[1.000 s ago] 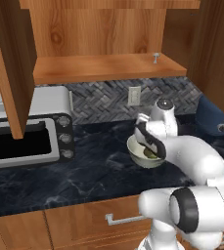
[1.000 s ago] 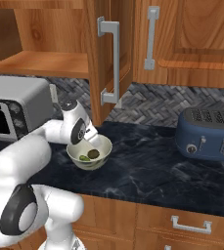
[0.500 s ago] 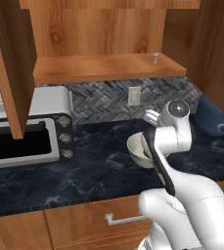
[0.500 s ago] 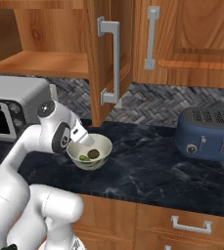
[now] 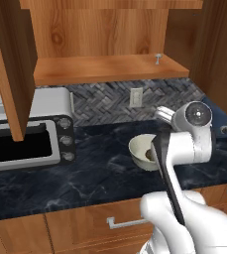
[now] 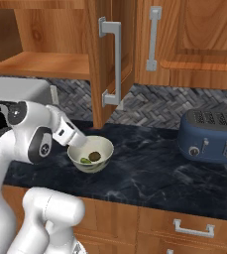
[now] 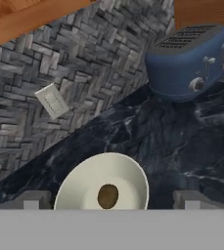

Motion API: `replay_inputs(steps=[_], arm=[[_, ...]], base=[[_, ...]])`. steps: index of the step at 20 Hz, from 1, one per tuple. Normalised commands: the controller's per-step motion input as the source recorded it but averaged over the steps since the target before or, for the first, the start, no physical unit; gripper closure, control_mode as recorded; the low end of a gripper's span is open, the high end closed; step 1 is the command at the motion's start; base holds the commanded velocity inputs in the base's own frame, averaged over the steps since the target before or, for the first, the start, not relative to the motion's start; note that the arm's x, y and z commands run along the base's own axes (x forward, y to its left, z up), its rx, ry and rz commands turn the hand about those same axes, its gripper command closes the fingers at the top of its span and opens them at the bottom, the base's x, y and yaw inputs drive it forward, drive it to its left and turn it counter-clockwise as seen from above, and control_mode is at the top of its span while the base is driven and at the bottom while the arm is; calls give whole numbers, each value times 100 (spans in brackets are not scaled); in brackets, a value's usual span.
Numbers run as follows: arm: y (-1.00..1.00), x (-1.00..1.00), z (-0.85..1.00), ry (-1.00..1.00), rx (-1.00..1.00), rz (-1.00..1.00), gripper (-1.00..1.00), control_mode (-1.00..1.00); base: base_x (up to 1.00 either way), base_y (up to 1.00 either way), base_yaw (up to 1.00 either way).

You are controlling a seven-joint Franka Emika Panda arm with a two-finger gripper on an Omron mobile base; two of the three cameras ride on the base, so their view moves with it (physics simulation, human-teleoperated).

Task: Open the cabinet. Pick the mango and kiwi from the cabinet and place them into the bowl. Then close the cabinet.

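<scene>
The cabinet (image 5: 110,67) stands open, its shelf bare, its doors (image 6: 97,49) swung out. The off-white bowl (image 6: 92,167) sits on the dark counter below it. Inside it lie the brown kiwi (image 6: 95,156) and the green mango (image 6: 86,160). In the hand view I look down at the bowl (image 7: 84,180) with the kiwi (image 7: 107,195) in its middle. My gripper (image 7: 111,201) is open and empty, its fingertips (image 7: 33,200) far apart on either side of the bowl. My wrist (image 6: 68,135) hangs at the bowl's left rim.
A blue toaster (image 6: 211,136) stands on the counter to the right of the bowl. A toaster oven (image 5: 26,134) sits at the left under the open left door (image 5: 6,64). A wall outlet (image 7: 52,100) is on the tiled backsplash. Drawers with horizontal handles (image 6: 190,228) run below the counter.
The arm has folded back and lifted the hand away from inside the bowl to above its rim. Both fruits stay in the bowl. The gripper stays open.
</scene>
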Motion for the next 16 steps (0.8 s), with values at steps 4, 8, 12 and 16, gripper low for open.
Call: replay_inputs(steps=[4, 8, 12, 16], arm=[[0, -67, 54, 0, -8, -2, -100, -100], [0, -63, 44, 0, -7, -1, -100, -100], [0, -61, 52, 3, -7, -2, -100, -100], [-11, -57, 50, 8, -5, -1, -100, -100]], base=[[0, 0, 0], [0, 0, 0], [0, 0, 0], [0, 0, 0]])
